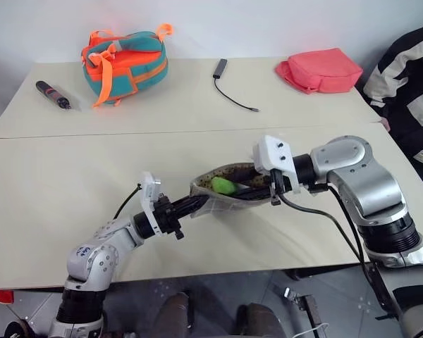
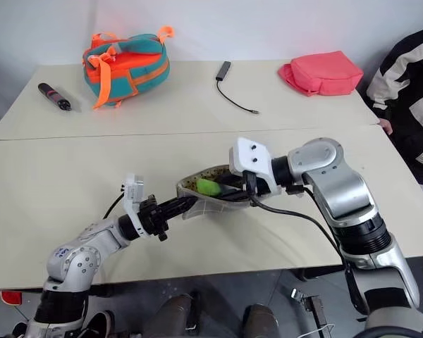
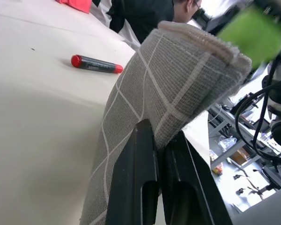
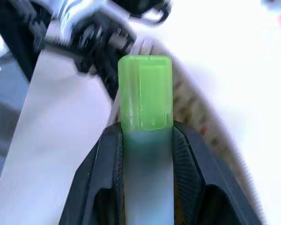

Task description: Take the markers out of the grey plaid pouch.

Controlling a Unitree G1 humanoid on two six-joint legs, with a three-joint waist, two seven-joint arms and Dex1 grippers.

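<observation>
The grey plaid pouch (image 1: 217, 208) hangs just above the table's middle with its mouth open, showing a speckled lining. My left gripper (image 1: 194, 205) is shut on the pouch's left edge; in the left wrist view its fingers (image 3: 140, 173) pinch the checked fabric (image 3: 178, 79). My right gripper (image 4: 146, 133) reaches in from the right and is shut on the bright green marker (image 1: 223, 185), whose cap (image 4: 145, 91) sticks out past the fingertips at the pouch's mouth. A red and black marker (image 3: 96, 64) lies on the table beyond the pouch.
On the far table stand a teal-orange bag (image 1: 125, 63) and a coral-pink pouch (image 1: 319, 70), with a black cable (image 1: 229, 88) between them. A dark stick (image 1: 53, 95) lies far left. A person in a black-and-white jacket (image 1: 409, 77) is at the right edge.
</observation>
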